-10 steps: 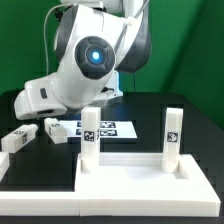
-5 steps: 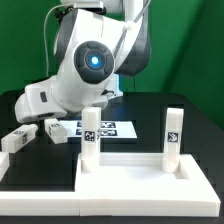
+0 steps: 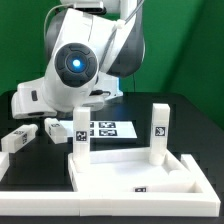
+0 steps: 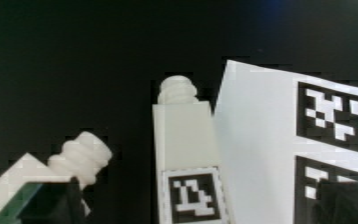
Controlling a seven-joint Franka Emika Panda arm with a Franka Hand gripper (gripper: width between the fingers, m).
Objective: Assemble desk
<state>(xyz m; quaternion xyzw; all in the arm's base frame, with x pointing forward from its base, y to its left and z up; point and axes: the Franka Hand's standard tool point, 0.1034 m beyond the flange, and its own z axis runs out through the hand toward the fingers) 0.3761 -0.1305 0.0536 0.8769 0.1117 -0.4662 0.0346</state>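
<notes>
**A:** Desk check: which step are we on?

**B:** Fetching a third leg, as I read it. The desk top (image 3: pixel 100 176) lies in front. One upright leg (image 3: pixel 81 141) stands at its far corner on the exterior view's left, and another upright leg (image 3: pixel 159 131) at its far corner on the exterior view's right. Whether they are screwed home I cannot tell.

**A:** And the rest?

**B:** Two lie on the table (image 3: pixel 200 120), off the desk top on the exterior view's left of it. The nearer loose leg (image 3: pixel 52 131) is close to that corner, with the farther loose leg (image 3: pixel 18 140) beyond it. The marker board (image 3: pixel 104 128) lies behind the desk top.

**A:** Arm?

**B:** I have the arm (image 3: pixel 75 65) bent low and leaning away from the desk top. The gripper (image 3: pixel 33 112) sits over the loose legs, though its tips are hard to pick out. Its jaws are spread wide, though not fully, holding nothing. My wrist view shows two threaded leg ends beside the marker board (image 4: pixel 282 110).

**A:** Next?

**B:** I judge it needs a descent squarely astride the nearer loose leg. Then a firm close before lifting it toward a free corner of the desk top.
</notes>
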